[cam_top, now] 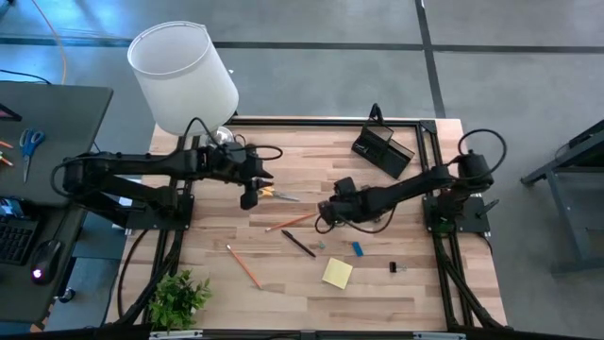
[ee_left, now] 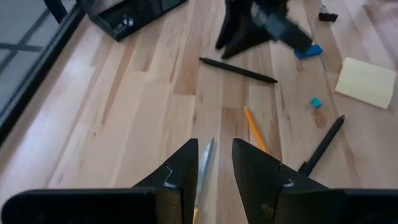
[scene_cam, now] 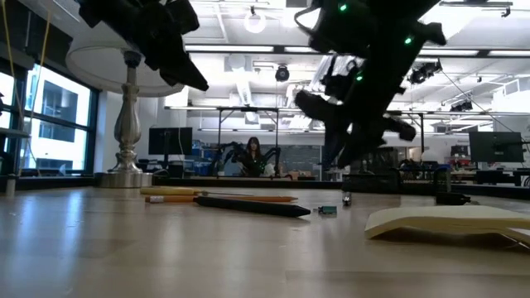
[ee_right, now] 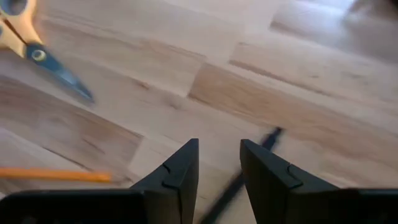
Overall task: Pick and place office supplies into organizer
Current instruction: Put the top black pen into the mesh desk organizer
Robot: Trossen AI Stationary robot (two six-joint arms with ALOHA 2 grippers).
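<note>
My left gripper (cam_top: 250, 195) hangs open above the yellow-handled scissors (cam_top: 275, 194), which lie flat on the table; their blade (ee_left: 205, 163) shows below the gap between my fingers. My right gripper (cam_top: 327, 213) is open and hovers over a black pen (ee_right: 272, 137) that runs under its finger gap. An orange pencil (cam_top: 293, 222), a second black pen (cam_top: 299, 243), a blue eraser (cam_top: 357, 248), a yellow sticky pad (cam_top: 337, 273), a black clip (cam_top: 396, 268) and another orange pencil (cam_top: 243, 266) lie loose. The black organizer (cam_top: 382, 149) sits near the far right corner.
A white lamp shade (cam_top: 184, 74) stands over the far left corner, its metal base (scene_cam: 126, 175) on the table. A green plant (cam_top: 179, 297) sits at the near left corner. A black frame rail (cam_top: 321, 121) runs along the far edge. A small teal piece (ee_left: 316, 102) lies among the pens.
</note>
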